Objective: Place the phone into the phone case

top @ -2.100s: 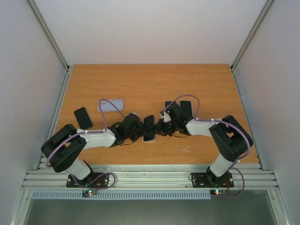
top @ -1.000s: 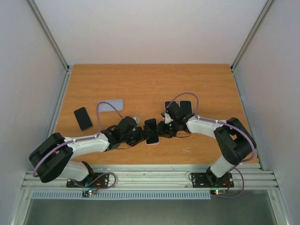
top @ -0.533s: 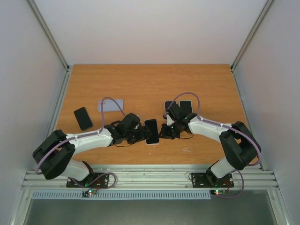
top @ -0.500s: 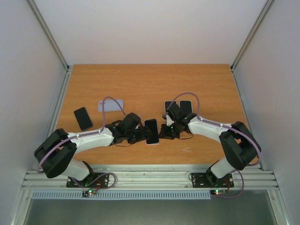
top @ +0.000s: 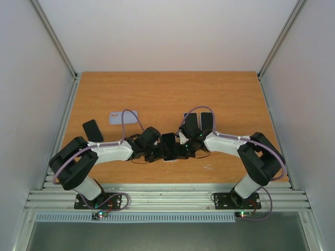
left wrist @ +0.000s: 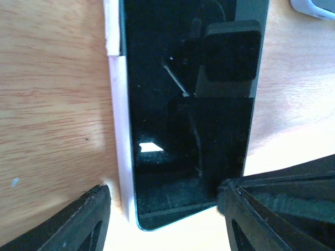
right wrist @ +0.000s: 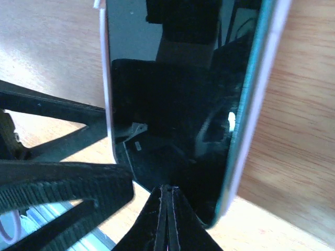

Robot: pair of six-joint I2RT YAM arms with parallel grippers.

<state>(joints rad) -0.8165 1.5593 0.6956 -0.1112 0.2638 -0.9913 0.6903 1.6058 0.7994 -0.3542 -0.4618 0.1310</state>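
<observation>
phone [top: 168,144] lay screen-up on the wooden surface [top: 157,94], inside the pale phone case [left wrist: 119,130], whose wall ran along its long edge; whether it was fully seated could not be judged. seen from overhead, the left tool [left wrist: 163,201] was at the phone's 9 o'clock, spread wide with a finger either side of the phone's end, clamping nothing. the right tool [top: 180,149] was at 3 o'clock, over the phone; it was shut. a second pale case [top: 124,117] lay at 10 o'clock.
</observation>
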